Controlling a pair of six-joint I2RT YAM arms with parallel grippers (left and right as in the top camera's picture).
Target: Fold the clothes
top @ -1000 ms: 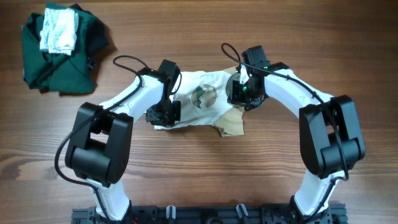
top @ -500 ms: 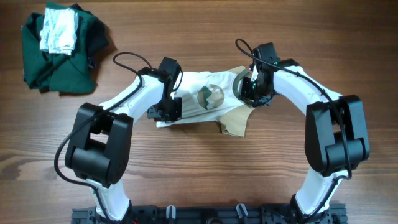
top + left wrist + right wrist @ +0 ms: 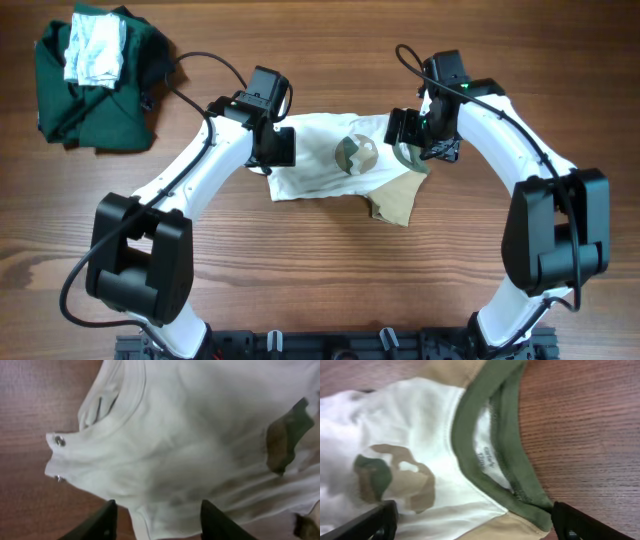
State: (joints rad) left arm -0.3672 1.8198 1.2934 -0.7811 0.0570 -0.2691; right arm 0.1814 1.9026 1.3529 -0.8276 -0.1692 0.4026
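Clothes shifted right; now flat btwn L end effector, R end effector; both open, empty.

cream-white garment on the brown wood-grain bench, and there's its print, a round blotchy patch of olive green and tan with a bit of white. tan part is plain khaki, trim at the neck is dark olive green. up in the corner, a deep green heap with a pale whitish-grey cloth. arms are white with black joints.
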